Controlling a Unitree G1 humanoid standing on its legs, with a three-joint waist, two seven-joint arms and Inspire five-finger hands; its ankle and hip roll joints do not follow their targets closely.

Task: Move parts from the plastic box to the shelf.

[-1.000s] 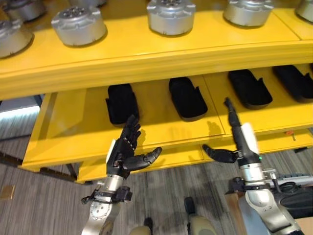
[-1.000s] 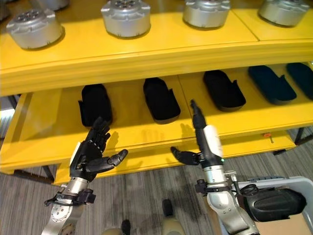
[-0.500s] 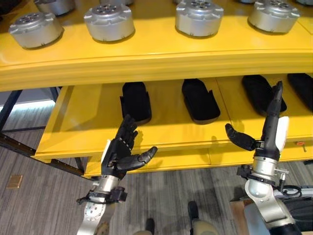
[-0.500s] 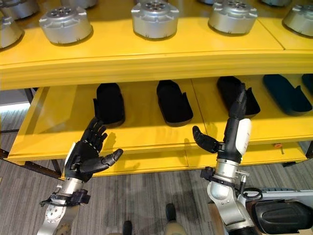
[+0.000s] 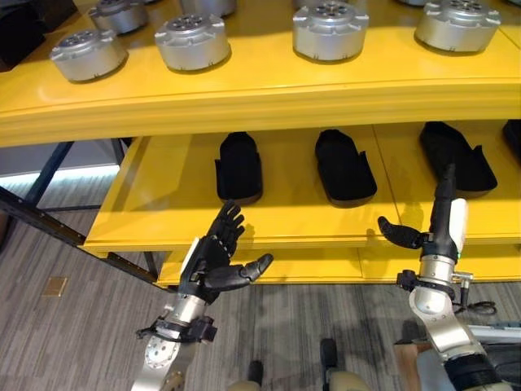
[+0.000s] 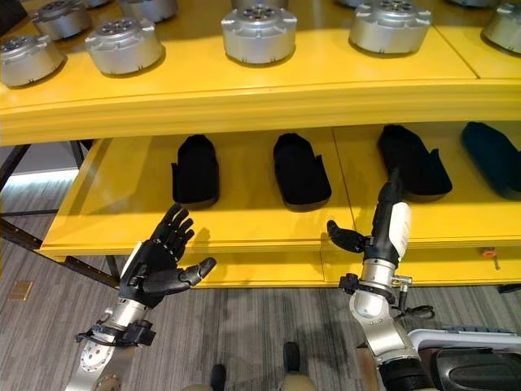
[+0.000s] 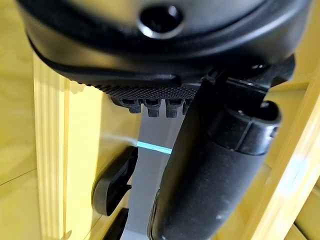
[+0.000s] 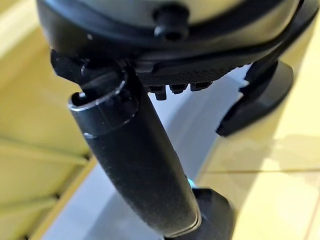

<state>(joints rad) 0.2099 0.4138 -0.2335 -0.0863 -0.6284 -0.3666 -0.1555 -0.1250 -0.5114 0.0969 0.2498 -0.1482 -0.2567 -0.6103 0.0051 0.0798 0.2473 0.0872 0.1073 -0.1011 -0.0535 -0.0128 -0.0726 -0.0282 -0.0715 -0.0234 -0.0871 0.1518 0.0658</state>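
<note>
A yellow shelf has an upper tier [image 5: 244, 90] carrying several round silver parts [image 5: 330, 30]. Its lower tier [image 5: 155, 216] carries several black moulded parts [image 5: 345, 165]. My left hand [image 5: 213, 259] is raised in front of the lower tier's front edge, open and empty, fingers spread. My right hand [image 5: 440, 224] stands upright before the same edge further right, open with nothing in it. The left wrist view looks past the thumb [image 7: 210, 165] to a black part [image 7: 112, 182]. The plastic box's pale rim [image 6: 468, 336] shows at the lower right, with a dark part [image 6: 480, 371] inside.
A dark metal frame bar [image 5: 49, 224] slants down at the left under the shelf. Grey striped floor [image 5: 81, 326] lies below, with a small tan square [image 5: 55, 285] on it. The lower tier has bare room left of the black parts.
The whole picture has shifted right and tilted, so the camera moved. Both hands stay open and empty before the lower tier. The right hand sits slightly lower.
</note>
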